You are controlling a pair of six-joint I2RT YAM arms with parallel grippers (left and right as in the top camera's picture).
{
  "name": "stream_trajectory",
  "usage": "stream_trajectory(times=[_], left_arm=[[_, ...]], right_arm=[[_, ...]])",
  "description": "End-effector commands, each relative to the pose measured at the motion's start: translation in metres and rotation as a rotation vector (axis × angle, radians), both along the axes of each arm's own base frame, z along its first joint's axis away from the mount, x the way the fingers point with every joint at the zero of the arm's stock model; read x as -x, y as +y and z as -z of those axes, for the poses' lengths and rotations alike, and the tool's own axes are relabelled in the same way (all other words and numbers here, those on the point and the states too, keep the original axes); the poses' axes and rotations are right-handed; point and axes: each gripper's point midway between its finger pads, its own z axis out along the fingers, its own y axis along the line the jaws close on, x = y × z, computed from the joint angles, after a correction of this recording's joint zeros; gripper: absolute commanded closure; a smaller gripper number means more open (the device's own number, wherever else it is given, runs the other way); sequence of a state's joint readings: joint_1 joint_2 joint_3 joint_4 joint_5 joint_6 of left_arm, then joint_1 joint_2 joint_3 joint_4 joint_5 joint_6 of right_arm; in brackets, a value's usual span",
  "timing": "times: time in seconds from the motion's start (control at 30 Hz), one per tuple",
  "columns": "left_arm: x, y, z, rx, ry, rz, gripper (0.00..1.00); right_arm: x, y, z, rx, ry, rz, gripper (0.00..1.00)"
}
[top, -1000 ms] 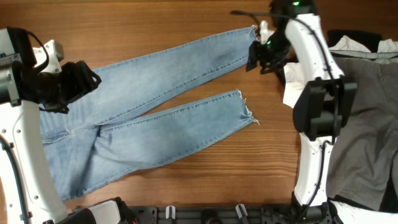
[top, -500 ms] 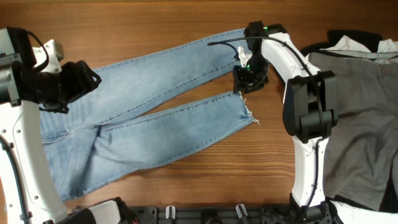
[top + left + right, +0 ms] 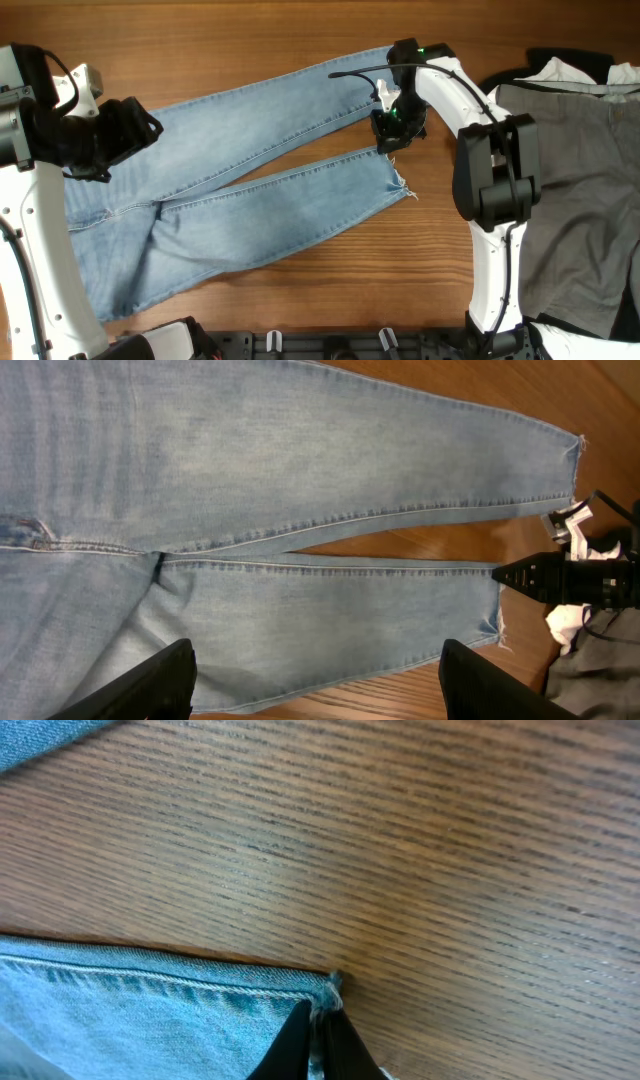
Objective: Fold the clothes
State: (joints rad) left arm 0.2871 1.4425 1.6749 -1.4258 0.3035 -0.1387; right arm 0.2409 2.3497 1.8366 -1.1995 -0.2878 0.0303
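The light-blue jeans (image 3: pixel 230 190) lie flat on the wooden table, waist at the left and both legs fanned out to the right. My right gripper (image 3: pixel 390 135) is down at the far corner of the near leg's frayed hem (image 3: pixel 397 178). In the right wrist view its black fingertips (image 3: pixel 320 1045) are pinched shut on that hem corner of the jeans (image 3: pixel 150 1020). My left gripper (image 3: pixel 320 690) hovers open above the jeans (image 3: pixel 300 460) near the crotch, touching nothing. From overhead, the left gripper (image 3: pixel 130 135) sits over the upper thigh area.
Grey trousers (image 3: pixel 580 200) lie piled at the right, with a white garment (image 3: pixel 565 70) and a black one (image 3: pixel 600 58) behind them. Bare wood (image 3: pixel 250 40) shows along the far edge, and wood (image 3: pixel 380 280) also in front of the legs.
My right gripper swung left and down from the far leg's hem to the near leg's hem corner and closed on it. The left arm has stayed put.
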Motion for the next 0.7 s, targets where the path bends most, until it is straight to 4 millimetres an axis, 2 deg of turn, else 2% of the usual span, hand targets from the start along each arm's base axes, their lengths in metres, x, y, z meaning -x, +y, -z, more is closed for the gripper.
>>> stream_trajectory(times=[0.0, 0.07, 0.13, 0.27, 0.3, 0.33, 0.4, 0.47, 0.67], left_arm=[[0.001, -0.001, -0.002, -0.013, -0.009, 0.015, 0.23], [0.001, -0.001, -0.002, -0.014, -0.009, 0.014, 0.22], [0.001, -0.001, -0.002, -0.015, -0.009, 0.014, 0.22], [0.001, -0.001, -0.002, -0.017, -0.008, 0.013, 0.22], [0.001, 0.000, -0.002, -0.017, -0.009, 0.013, 0.21], [0.001, 0.000, -0.002, -0.017, -0.009, 0.013, 0.21], [0.000, 0.000, -0.002, -0.019, -0.015, 0.013, 0.21], [-0.001, 0.003, -0.003, -0.036, -0.018, 0.006, 0.14], [0.004, 0.022, 0.002, -0.129, 0.021, -0.051, 0.08]], right_arm=[[-0.019, -0.045, -0.003, 0.221, -0.057, 0.138, 0.95], [-0.038, -0.069, -0.024, 0.291, -0.117, 0.263, 0.96], [-0.064, -0.093, -0.058, 0.287, -0.202, 0.392, 0.96], [-0.106, -0.122, -0.131, 0.122, -0.372, 0.567, 0.96], [-0.111, -0.125, -0.142, 0.086, -0.397, 0.583, 0.94], [-0.118, -0.129, -0.158, 0.032, -0.435, 0.599, 0.82], [-0.121, -0.140, -0.172, 0.014, -0.475, 0.618, 0.64], [-0.117, -0.149, -0.185, -0.008, -0.491, 0.621, 0.55], [-0.104, -0.125, -0.189, -0.105, -0.453, 0.490, 0.55]])
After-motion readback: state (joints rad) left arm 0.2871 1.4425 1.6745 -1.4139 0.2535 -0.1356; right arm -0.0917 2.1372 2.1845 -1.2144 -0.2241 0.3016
